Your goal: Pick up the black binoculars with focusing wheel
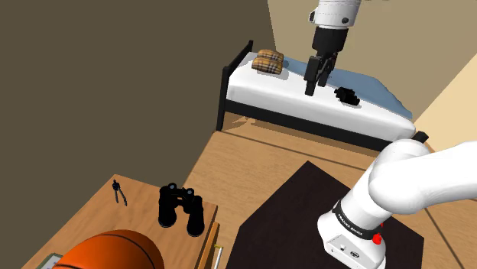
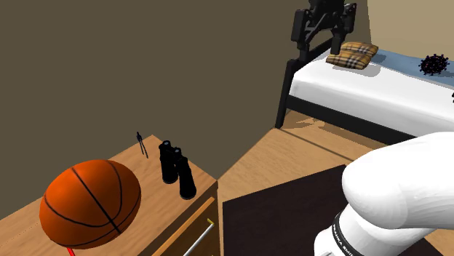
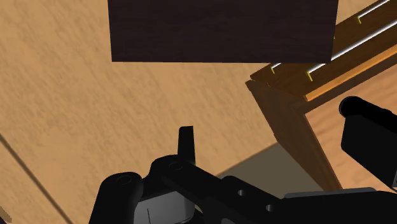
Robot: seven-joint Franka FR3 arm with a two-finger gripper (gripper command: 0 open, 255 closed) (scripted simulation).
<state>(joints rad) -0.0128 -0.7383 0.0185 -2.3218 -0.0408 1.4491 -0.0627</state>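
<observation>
One pair of black binoculars (image 1: 180, 208) (image 2: 178, 171) with twin barrels stands upright on the light wooden bench (image 1: 88, 218) (image 2: 154, 195), near the bench edge that faces the floor rug. On the same bench top, a small dark drafting compass (image 1: 118, 192) (image 2: 141, 144) lies just beside the binoculars, toward the brown wall. A large orange basketball with black seams (image 1: 115, 252) (image 2: 91, 204) rests at the end of the bench nearest both exterior cameras.

A dark brown rectangular rug (image 1: 298, 206) (image 2: 276, 218) (image 3: 222, 28) lies on the wooden floor beside the bench. Well apart from the bench stands a black-framed bed with a white mattress (image 1: 260, 84) (image 2: 364, 87), carrying a tan plaid pillow (image 1: 269, 61) (image 2: 353, 54) and a small black spiky object (image 1: 348, 95) (image 2: 435, 65).

The all-black gripper (image 1: 317, 82) (image 2: 324, 36) hangs high in the air, far from the bench and touching nothing. Its fingers (image 2: 299, 33) stand apart with nothing between them.
</observation>
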